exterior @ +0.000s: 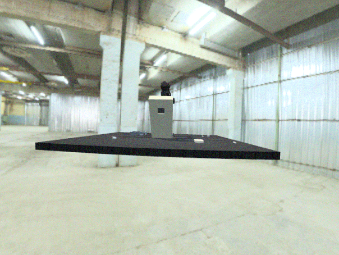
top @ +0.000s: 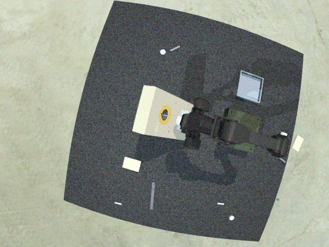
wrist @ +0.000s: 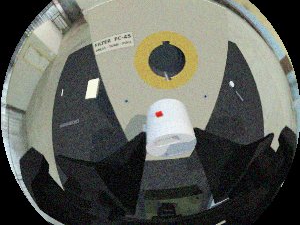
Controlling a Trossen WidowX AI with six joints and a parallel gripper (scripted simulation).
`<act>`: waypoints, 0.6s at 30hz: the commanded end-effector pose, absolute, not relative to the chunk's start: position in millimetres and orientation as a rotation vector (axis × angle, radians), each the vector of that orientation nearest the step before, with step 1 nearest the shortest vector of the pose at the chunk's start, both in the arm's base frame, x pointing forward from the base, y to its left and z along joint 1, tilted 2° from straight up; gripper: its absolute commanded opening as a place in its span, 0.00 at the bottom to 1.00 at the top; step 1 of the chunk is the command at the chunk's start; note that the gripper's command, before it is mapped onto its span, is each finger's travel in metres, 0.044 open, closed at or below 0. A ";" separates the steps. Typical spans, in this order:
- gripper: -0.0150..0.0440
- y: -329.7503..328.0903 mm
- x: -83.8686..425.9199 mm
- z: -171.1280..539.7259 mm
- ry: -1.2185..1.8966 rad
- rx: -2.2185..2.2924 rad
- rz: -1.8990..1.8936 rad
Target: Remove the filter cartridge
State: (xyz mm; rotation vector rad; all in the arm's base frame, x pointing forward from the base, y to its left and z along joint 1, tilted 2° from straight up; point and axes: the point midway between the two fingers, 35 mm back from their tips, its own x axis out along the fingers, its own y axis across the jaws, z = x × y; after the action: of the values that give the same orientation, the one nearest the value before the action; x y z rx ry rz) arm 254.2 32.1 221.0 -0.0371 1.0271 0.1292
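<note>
The white round cartridge [wrist: 169, 121] [top: 178, 121], with a red mark on its side, is out of the service panel [top: 170, 102] [exterior: 161, 124] [wrist: 207, 34]. It is in front of the lower part of the sloping face, below the dark opening [wrist: 166, 60] [top: 164, 115] with its yellow ring. My gripper [wrist: 169, 134] is shut on the cartridge, with one black finger on each side. Whether the cartridge touches the panel face is not clear. The tray [top: 249, 86] is empty and stands well away, at the upper right in the top view.
The green base plate [top: 243, 118] lies under the arm. A cream block [top: 132, 164] [exterior: 198, 140] [wrist: 92, 88] lies beside the panel. A grey strip [top: 152, 196], a small bar [top: 175, 48] and a white disc [top: 163, 51] lie farther out on the dark table [top: 109, 109].
</note>
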 end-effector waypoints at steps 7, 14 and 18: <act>0.25 27.6 234.0 254.9 1.016 -0.040 0.136; 0.25 8.5 240.9 251.1 1.025 -0.045 0.135; 0.25 -3.3 244.2 249.0 1.027 -0.046 0.134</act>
State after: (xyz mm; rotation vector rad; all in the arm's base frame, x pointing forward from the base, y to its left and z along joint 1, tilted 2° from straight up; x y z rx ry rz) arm 241.1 3.2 248.9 -0.0432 1.0320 0.1287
